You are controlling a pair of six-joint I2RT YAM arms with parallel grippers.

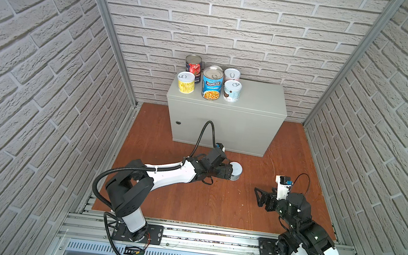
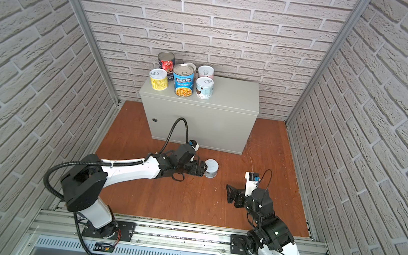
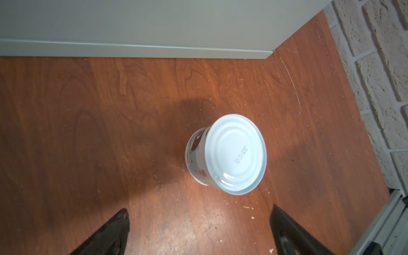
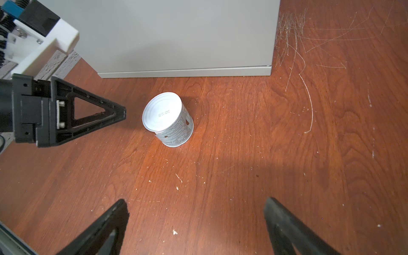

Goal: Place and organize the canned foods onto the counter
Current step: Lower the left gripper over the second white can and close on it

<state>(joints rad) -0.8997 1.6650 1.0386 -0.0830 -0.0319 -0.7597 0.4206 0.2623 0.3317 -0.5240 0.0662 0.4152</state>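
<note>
My left gripper (image 3: 199,209) is open wide and holds nothing. Its fingertips (image 4: 120,112) are low over the floor (image 1: 215,202), just short of the loose can (image 3: 234,154). There's a small gap and no contact that I can see. In the left wrist view the can sits ahead of the open jaws, not between them yet.

The can stands on end on the wood, in front of the counter (image 1: 253,97) and near its base. It's short with a pale label. The end facing up is plain and ringed with a stamped code, and I see no pull tab on it.

My right gripper (image 4: 196,202) is also open and empty. It hovers over the floor, well apart from the can and pointed roughly toward it. In both top views it sits right of centre, closer to the rail than the left gripper.

Up on the counter, six cans are bunched at the left end of the top:
- **Front row:** a yellow can (image 1: 186,82), the blue Progresso can (image 1: 212,84) and a white can (image 1: 232,90).
- **Back row:** the tomato can (image 1: 193,66), a pale can with a pinkish label (image 1: 232,75), and one more can (image 1: 216,68) mostly hidden behind the Progresso, so I can't read its label.

All of them stand upright. The counter's front has a small round lock (image 1: 178,122) on the left.
</note>
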